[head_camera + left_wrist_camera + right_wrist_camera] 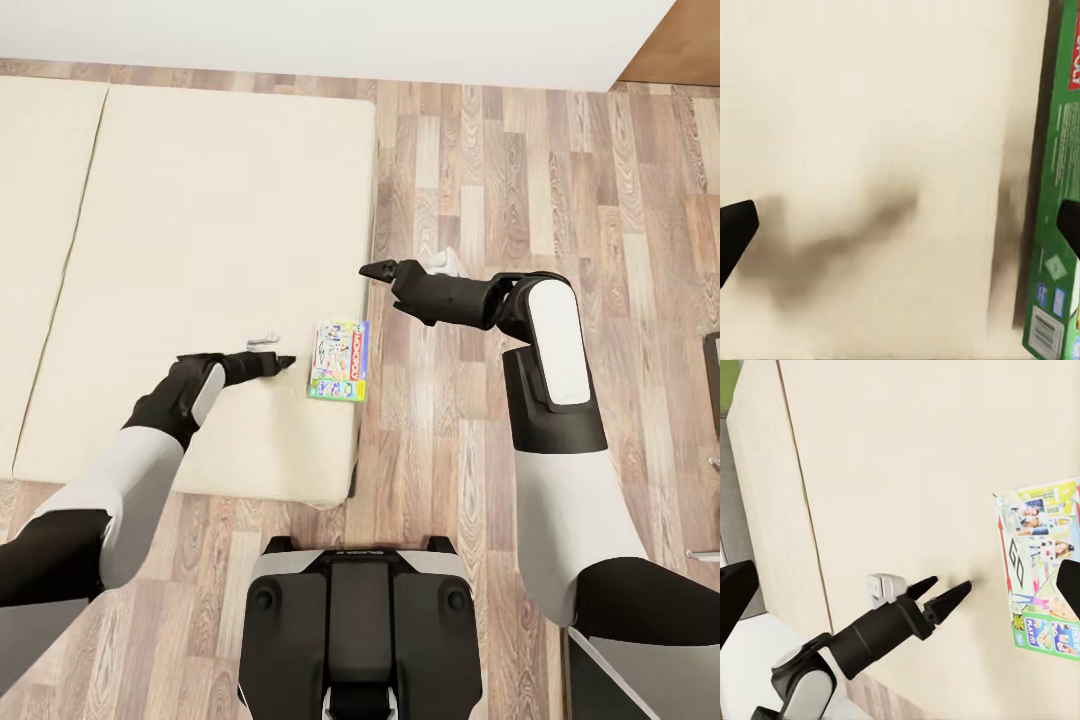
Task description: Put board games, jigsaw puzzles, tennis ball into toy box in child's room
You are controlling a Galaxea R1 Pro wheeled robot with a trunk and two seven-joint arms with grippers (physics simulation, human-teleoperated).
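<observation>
Head view: board game (339,360) lengthwise along bed edge (362,300)

Left gripper (946,593), fingers (921,585) wide open, near white-green board game (1039,562) on bed (907,457).

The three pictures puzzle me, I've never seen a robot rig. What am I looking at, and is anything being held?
It is a simulated two-armed wheeled robot. The wide picture looks down from its head; the others come from cameras near each gripper. A beige bed stands on a wood floor, with one white-green board game lying flat near its edge. The left gripper is low over the mattress beside the game, jaws apart. The right gripper hovers above the bed's edge. Nothing is held.
</observation>
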